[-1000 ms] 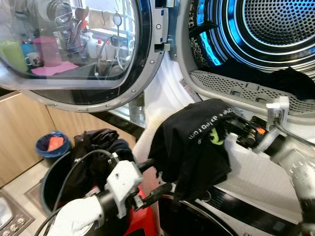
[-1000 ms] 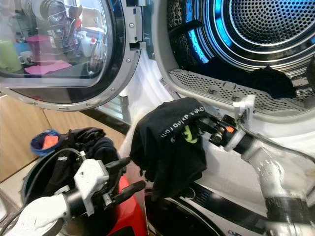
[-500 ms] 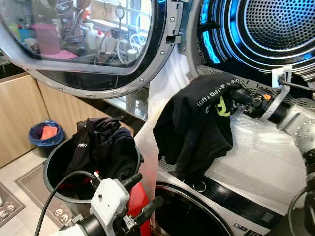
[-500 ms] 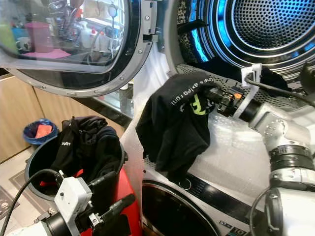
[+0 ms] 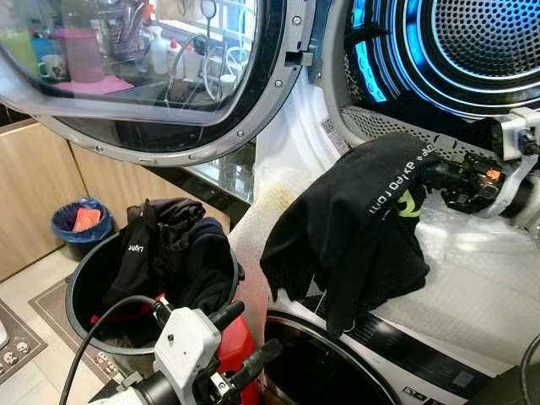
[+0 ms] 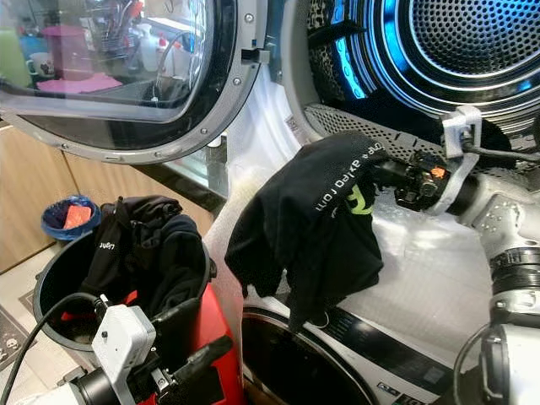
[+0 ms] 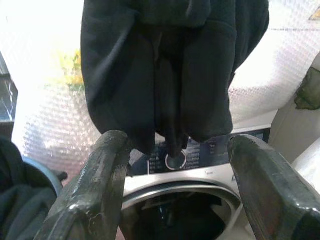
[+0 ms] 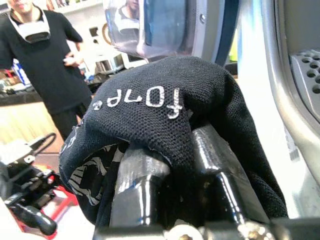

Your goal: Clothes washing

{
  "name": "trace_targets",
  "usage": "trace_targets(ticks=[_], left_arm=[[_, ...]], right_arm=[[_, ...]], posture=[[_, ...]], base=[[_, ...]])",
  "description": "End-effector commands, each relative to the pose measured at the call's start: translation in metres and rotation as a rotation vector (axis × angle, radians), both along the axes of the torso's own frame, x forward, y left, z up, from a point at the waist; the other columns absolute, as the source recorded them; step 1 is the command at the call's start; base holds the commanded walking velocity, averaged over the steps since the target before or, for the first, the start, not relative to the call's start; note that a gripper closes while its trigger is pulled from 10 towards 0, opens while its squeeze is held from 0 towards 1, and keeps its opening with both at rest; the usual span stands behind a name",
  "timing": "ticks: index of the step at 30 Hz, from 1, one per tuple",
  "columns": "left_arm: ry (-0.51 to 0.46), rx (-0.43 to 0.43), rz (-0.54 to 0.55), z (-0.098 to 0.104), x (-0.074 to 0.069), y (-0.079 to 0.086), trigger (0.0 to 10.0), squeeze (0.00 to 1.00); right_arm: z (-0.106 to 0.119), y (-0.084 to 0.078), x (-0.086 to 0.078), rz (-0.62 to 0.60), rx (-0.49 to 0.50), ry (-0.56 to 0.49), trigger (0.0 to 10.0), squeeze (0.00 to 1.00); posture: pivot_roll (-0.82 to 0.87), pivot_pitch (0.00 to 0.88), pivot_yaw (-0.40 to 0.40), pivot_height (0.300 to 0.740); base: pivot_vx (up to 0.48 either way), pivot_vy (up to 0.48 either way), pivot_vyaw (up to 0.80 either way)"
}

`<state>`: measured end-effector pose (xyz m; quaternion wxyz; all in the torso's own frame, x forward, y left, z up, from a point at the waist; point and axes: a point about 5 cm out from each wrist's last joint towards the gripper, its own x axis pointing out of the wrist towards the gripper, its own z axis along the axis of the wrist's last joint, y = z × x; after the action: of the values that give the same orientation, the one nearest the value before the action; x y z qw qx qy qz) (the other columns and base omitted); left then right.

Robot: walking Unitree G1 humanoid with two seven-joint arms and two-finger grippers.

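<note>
Bright, sharp views; blue glow inside drum (image 5: 472, 51)

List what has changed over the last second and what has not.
The right end effector, still shut on the black shirt, has carried it up and rightward to the drum's opening. The left end effector has sunk lower, fingers still open. The clothes in the bucket lie as before.
</note>
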<state>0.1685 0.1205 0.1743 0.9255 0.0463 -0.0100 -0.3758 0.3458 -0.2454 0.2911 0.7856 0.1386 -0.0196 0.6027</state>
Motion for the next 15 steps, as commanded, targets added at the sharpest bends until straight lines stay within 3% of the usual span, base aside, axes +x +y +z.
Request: trace_targets(ticks=[1, 9, 11, 15], left_arm=[[-0.001, -0.014, -0.018, 0.003, -0.002, -0.003, 10.0, 0.00], [-0.006, -0.023, -0.019, 0.003, 0.001, -0.005, 10.0, 0.00], [-0.007, -0.025, -0.016, 0.004, 0.002, -0.006, 10.0, 0.00], [-0.010, -0.035, -0.001, 0.003, 0.003, -0.008, 10.0, 0.00]], right_arm=[[0.062, -0.011, -0.015, 0.035, 0.093, -0.253, 10.0, 0.00], [0.091, 0.002, -0.012, 0.086, 0.231, -0.303, 10.0, 0.00], [0.096, 0.004, -0.010, 0.075, 0.252, -0.288, 10.0, 0.00], [0.124, 0.025, 0.007, -0.028, 0.386, -0.234, 10.0, 0.00]], posture=[[0.13, 0.000, -0.130, 0.740], [0.14, 0.000, -0.139, 0.740], [0.14, 0.000, -0.141, 0.740], [0.14, 0.000, -0.151, 0.740]], base=[[0.000, 0.000, 0.00], [0.000, 0.000, 0.00], [0.000, 0.000, 0.00], [0.000, 0.000, 0.00]])
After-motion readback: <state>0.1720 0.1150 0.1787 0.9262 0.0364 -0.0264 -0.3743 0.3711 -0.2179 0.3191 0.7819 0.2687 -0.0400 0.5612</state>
